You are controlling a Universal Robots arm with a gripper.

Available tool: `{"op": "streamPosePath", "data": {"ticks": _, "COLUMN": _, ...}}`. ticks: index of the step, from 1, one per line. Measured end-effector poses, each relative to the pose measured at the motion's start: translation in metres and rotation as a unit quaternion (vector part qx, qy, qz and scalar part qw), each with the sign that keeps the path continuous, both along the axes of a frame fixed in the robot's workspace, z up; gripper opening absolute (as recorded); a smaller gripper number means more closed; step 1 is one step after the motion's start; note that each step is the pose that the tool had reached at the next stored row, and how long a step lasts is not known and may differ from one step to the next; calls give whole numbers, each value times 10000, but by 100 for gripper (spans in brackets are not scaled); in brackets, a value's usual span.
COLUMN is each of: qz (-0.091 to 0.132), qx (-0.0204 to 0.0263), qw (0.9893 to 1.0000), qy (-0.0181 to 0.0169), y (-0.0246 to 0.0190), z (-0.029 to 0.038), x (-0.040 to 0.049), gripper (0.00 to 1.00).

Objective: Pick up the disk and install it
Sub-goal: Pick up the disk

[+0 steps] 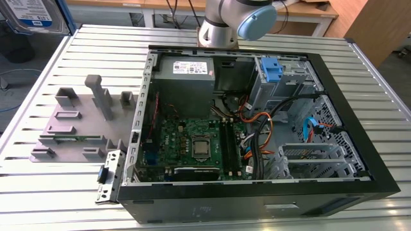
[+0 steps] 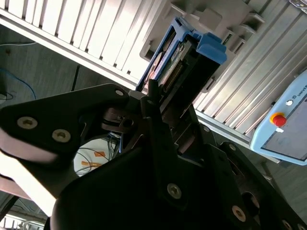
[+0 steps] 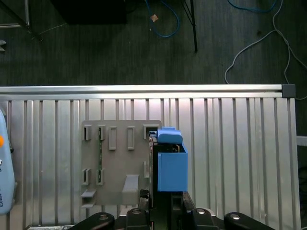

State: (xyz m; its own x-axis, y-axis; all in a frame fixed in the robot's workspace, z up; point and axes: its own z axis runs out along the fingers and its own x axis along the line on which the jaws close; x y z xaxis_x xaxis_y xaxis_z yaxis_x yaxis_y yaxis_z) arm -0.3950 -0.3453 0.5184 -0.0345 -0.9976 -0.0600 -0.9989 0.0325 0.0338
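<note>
One gripper [image 3: 163, 200], its black fingers [image 2: 152, 98] closed tight on the near end of the single disk [image 3: 171, 165], holds the drive in its blue carrier clear of the table. The disk's long axis runs straight out from the fingers, with the carrier's blue latch end farthest from them. In the first wrist view it is seen edge-on, so the flat faces stand to either side. In the exterior view the disk [image 1: 32, 17] sits at that view's upper left corner, with its white-and-blue label face turned to the camera

Beyond it lies one grey holder plate [image 3: 120, 160] with several upright slots, and the disk hangs over one edge of it. The plate rests flat on one slatted aluminium table [image 3: 230, 143]. One light-blue pendant [image 2: 283, 129] with a red button lies on the table near its edge. On the same table, at the exterior view's right of the plate, stands one open computer case [image 1: 359, 159] with its board and wiring exposed. One narrow blue bracket [image 1: 273, 70] stands upright in its drive bay. The base of the one arm [image 1: 234, 21] rises behind the case. Loose blue cables [image 3: 163, 19] trail across the dark floor beyond the table
</note>
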Motion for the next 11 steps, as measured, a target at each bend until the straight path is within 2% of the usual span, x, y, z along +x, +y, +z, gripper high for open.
{"op": "streamPosePath", "data": {"ticks": 5, "qz": 0, "qx": -1, "qw": 10000, "qy": 1, "y": 0, "z": 8, "x": 0, "gripper": 35}}
{"op": "streamPosePath", "data": {"ticks": 11, "qz": 0, "qx": 0, "qw": 10000, "qy": 1, "y": 0, "z": 60, "x": 0, "gripper": 35}}
